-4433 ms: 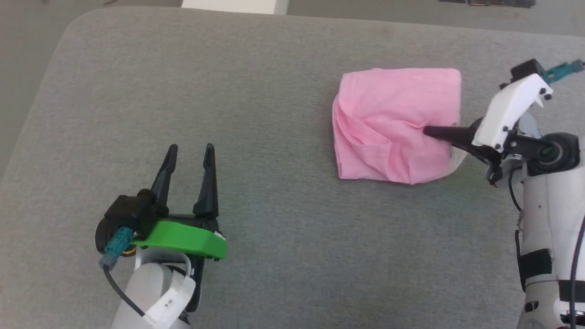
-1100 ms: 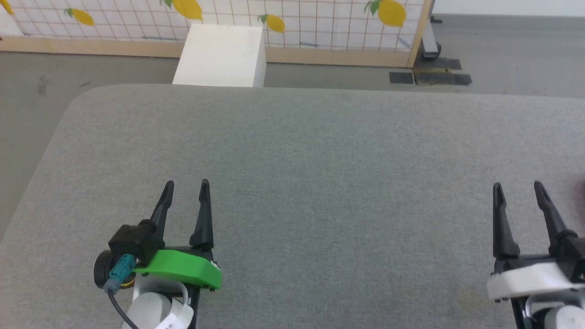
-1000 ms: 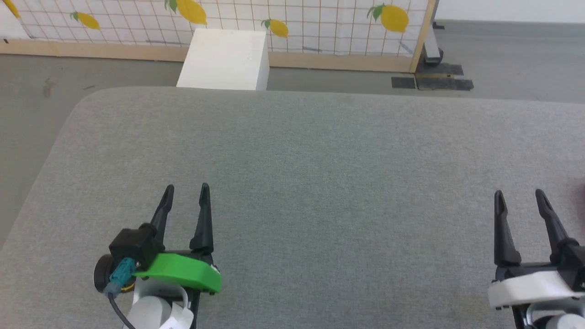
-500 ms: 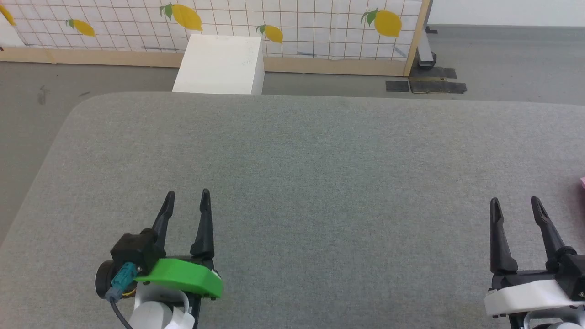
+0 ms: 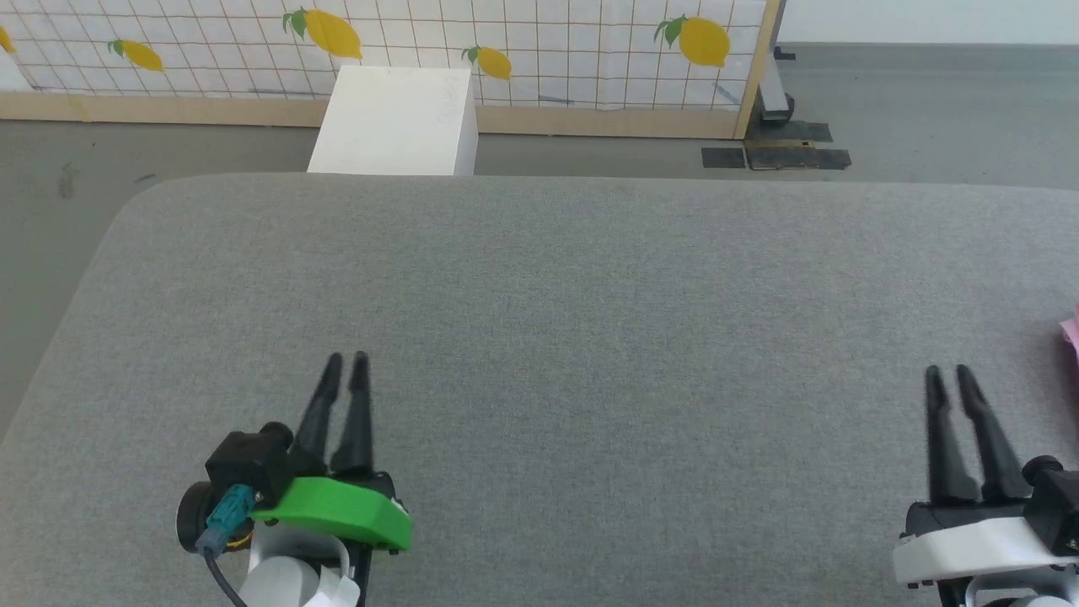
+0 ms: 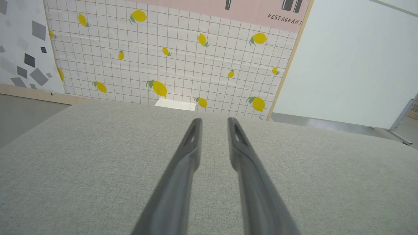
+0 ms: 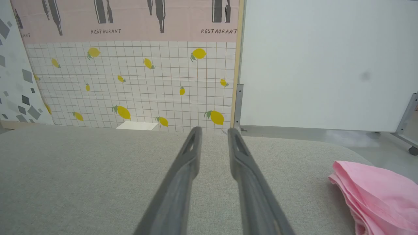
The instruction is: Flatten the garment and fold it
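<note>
Where it lies folded on the grey table (image 5: 539,278), the garment (image 7: 378,192) is a pink bundle to the right of the right gripper (image 5: 947,371), not touching it; the head view catches a sliver at its right edge. That gripper and the left gripper (image 5: 346,358) have their fingers narrowly apart, pinching nothing. Both wrist views read "RESTAURANT" on a pink banner (image 7: 130,19) above lemon-patterned tiles (image 7: 137,85); the head view adds a white box (image 5: 388,122).

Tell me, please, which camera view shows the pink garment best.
The right wrist view: the garment lies folded on the grey table at lower right, its layered edges plain. The head view catches just a pink sliver at its right edge. The left wrist view faces table and lemon-tiled wall.
</note>
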Motion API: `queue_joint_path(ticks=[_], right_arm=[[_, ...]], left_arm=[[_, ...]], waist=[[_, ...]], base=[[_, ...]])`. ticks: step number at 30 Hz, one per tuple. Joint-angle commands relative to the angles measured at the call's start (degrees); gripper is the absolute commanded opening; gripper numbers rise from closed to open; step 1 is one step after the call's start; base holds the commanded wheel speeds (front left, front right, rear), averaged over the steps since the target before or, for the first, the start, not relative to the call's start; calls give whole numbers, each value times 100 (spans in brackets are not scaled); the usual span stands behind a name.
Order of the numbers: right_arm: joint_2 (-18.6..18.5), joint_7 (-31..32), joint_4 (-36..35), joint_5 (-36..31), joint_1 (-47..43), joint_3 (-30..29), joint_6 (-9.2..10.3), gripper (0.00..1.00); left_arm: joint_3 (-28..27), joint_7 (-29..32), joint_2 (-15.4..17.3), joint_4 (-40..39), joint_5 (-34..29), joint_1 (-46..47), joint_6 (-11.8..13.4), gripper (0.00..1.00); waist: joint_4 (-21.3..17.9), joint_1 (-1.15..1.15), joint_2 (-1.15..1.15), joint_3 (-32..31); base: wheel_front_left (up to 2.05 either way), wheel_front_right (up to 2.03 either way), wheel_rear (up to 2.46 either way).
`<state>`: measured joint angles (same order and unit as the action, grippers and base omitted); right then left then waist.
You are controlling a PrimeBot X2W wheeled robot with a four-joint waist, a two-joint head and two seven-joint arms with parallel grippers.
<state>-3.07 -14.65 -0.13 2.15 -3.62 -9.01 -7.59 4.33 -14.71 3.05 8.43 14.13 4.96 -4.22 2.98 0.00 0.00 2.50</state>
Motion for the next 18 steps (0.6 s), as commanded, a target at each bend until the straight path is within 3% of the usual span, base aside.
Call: queue_joint_path(ticks=[1, 18], right_arm=[[0, 1, 0, 0, 0, 0, 0, 0], [1, 52, 0, -12, 13, 32, 0, 0]], left_arm=[[0, 1, 0, 0, -1, 0, 0, 0], [-16, 51, -1, -29, -49, -17, 15, 0]], waist=[[-1, 0, 0, 0], [-17, 0, 0, -12]], base=[[0, 0, 0], [0, 0, 0]])
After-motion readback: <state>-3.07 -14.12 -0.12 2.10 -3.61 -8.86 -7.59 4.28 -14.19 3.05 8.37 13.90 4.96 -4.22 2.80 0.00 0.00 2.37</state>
